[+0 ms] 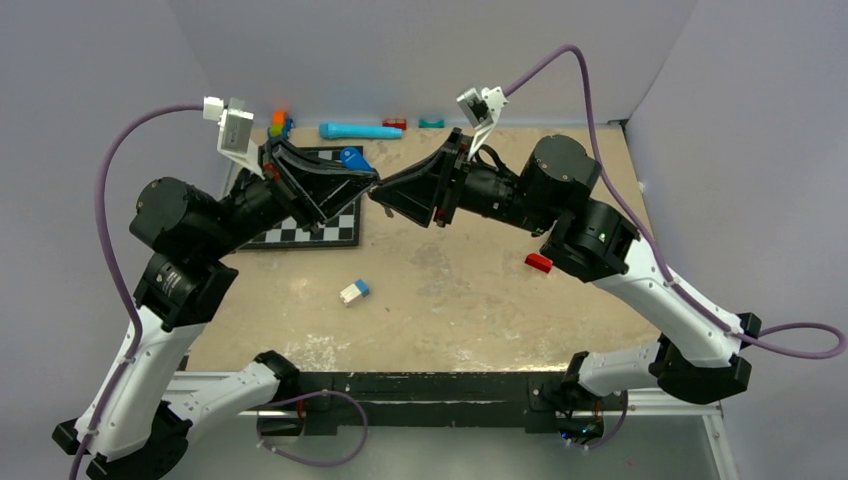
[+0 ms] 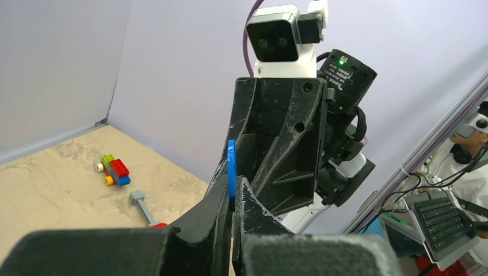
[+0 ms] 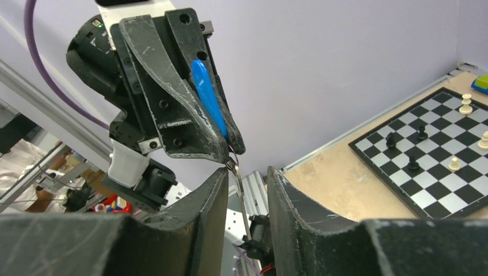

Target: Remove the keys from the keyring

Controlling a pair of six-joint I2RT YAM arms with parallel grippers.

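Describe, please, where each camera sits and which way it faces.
Top external: above and behind the arms, looking down at the table; both arms show, left gripper facing right gripper.
Left wrist: on the left wrist, facing the right gripper; own fingers pinch the blue key.
Right wrist: on the right wrist, facing the left gripper; own fingers apart.
Shared: both wrist views show the blue key; top and right wrist show the chessboard.

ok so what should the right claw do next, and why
Probably close the right claw on the silver key. The left claw is shut on the blue-headed key, the keyring sits at its tip, and the silver key hangs between the right claw's open fingers, ungripped. Gripping it would let the arms work it off the ring.
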